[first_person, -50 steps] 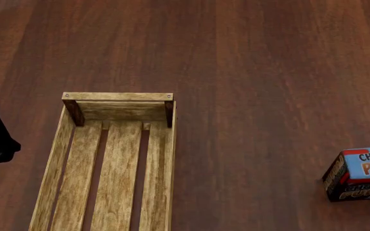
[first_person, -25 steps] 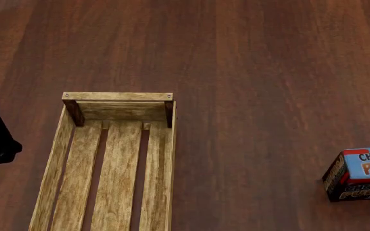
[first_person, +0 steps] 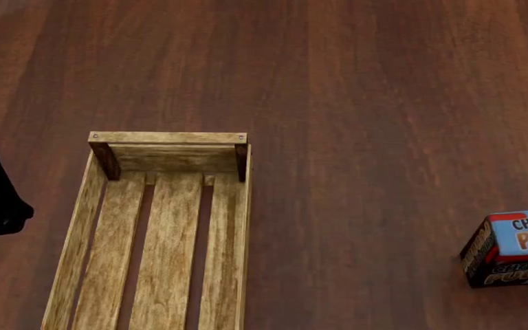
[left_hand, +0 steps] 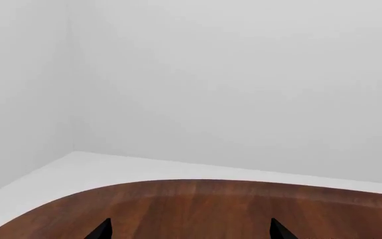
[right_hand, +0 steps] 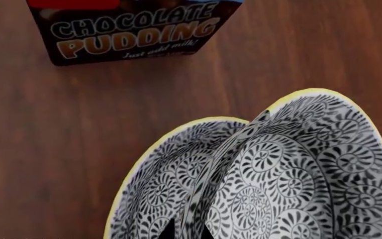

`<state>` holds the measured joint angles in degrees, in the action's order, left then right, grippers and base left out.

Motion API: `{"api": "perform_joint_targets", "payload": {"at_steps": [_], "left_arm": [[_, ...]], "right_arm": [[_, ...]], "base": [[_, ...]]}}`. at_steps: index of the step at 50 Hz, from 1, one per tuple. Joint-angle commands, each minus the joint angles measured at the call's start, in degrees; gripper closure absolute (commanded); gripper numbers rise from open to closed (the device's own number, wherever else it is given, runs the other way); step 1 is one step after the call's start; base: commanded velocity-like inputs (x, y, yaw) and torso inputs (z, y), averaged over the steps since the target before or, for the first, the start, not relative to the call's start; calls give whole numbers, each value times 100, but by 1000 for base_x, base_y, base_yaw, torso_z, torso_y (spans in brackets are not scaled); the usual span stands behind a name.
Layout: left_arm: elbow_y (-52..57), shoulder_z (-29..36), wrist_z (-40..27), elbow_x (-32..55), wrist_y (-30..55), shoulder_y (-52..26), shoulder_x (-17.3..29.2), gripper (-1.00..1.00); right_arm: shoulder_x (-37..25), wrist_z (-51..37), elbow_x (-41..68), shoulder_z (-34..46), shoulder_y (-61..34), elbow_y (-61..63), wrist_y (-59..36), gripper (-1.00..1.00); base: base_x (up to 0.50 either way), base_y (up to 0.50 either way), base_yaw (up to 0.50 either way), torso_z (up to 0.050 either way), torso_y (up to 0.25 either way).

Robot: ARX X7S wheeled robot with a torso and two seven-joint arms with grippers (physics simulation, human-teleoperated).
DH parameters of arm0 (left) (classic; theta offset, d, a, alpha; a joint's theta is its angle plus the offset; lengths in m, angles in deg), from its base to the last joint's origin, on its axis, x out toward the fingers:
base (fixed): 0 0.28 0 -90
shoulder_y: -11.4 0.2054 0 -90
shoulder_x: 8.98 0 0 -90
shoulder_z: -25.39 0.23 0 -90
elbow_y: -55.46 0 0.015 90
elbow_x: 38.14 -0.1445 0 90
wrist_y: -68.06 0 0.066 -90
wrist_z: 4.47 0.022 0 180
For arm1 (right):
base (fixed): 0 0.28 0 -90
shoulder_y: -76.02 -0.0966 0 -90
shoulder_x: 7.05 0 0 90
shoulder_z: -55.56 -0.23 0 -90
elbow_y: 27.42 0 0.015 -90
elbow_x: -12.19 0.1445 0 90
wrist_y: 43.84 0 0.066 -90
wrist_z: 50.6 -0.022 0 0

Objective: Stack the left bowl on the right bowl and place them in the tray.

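Stacking looks still under way: in the right wrist view one patterned bowl is tilted over the other, not yet nested, near the pudding box (right_hand: 131,30). Right gripper (right_hand: 184,230) appears pinched on the bowl rim. Tray (first_person: 168,159) is empty, toward the counter's near edge; placement is left. Left gripper (left_hand: 187,231) spread, tips only visible. Bowls are out of head view.

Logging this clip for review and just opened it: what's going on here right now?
The right gripper appears to hold one patterned bowl by its rim, over a second bowl on the wooden table near the chocolate pudding box. The tray holds nothing in its visible part. The left gripper is open, holding nothing, at the table's edge.
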<state>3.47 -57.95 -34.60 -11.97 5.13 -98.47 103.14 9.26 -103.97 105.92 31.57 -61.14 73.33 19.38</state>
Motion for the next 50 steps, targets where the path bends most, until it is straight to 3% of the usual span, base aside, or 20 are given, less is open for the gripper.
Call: {"api": "perform_joint_targets", "payload": {"at_steps": [1, 22, 23, 50], "left_arm": [[-9, -1, -15, 14, -14, -4, 16, -100], [-35, 39, -40, 11, -38, -10, 37, -100], [-32, 38, -42, 13, -38, -8, 40, -100], [86, -50, -98, 160, -25, 19, 93, -100]], "right_arm": [[141, 123, -147, 28, 29, -194, 33, 100], [320, 240, -229, 87, 182, -421, 178, 100], [314, 214, -224, 83, 184, -414, 185, -100], [47, -29, -130, -123, -56, 132, 91, -100]], "base": [[0, 0, 0, 0, 0], [0, 0, 0, 0, 0], [0, 0, 0, 0, 0], [0, 0, 0, 0, 1]]}}
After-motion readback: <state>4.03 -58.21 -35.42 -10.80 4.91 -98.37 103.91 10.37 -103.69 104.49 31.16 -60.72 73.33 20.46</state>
